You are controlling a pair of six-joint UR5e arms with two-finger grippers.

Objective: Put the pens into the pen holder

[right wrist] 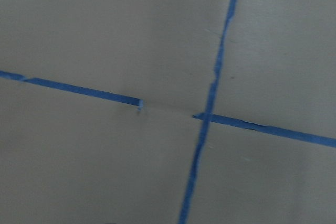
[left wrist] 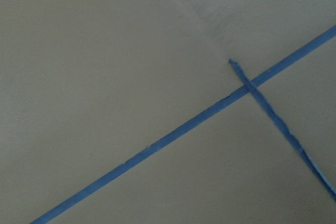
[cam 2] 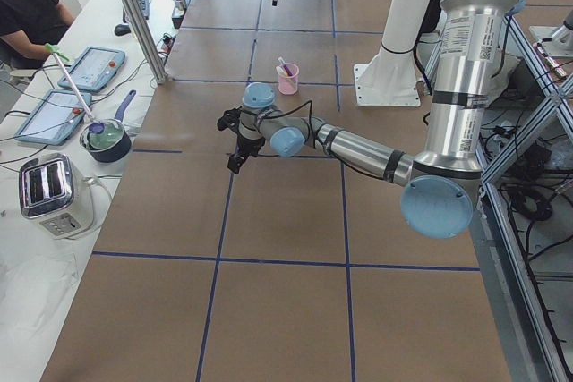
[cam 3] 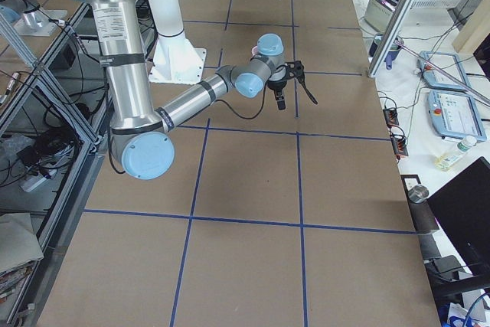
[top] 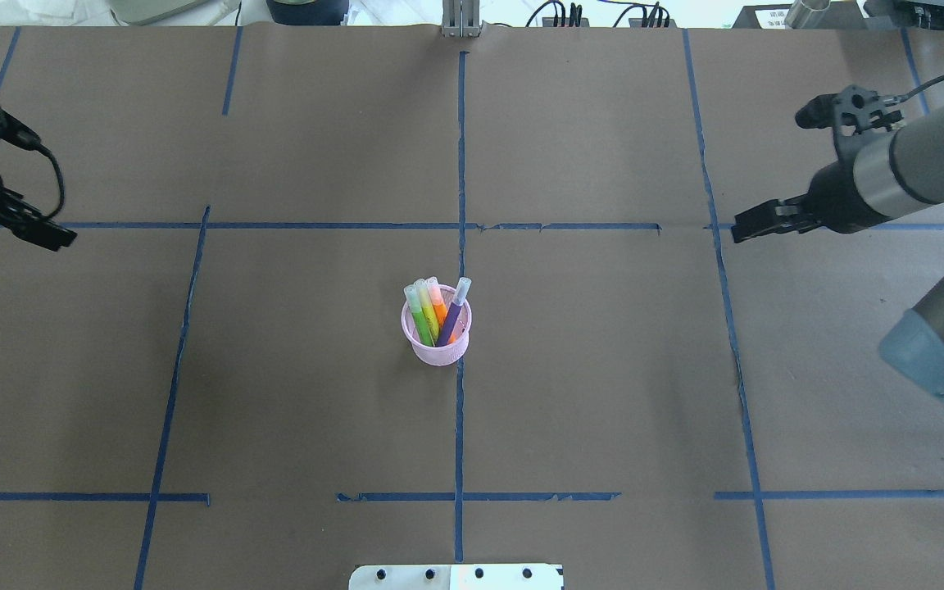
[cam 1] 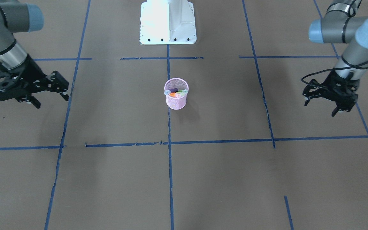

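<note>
We see the holder (top: pixel 437 351) standing upright at the middle of the worktop (top: pixel 603 410), on the centre line of blue tape (top: pixel 460 164). The pens (top: pixel 428 315) stand inside it, purple, orange and green, with their pale caps up and leaning toward the far edge. The left gripper (cam 1: pixel 319 108) hangs near the left edge, its jaws wide and empty. The right gripper (cam 1: pixel 52 101) hangs near the right edge, also spread wide with nothing between its jaws. Both are well apart from the holder.

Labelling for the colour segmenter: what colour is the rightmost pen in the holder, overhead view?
Purple pen, pale cap end; shows best in the overhead exterior view.
</note>
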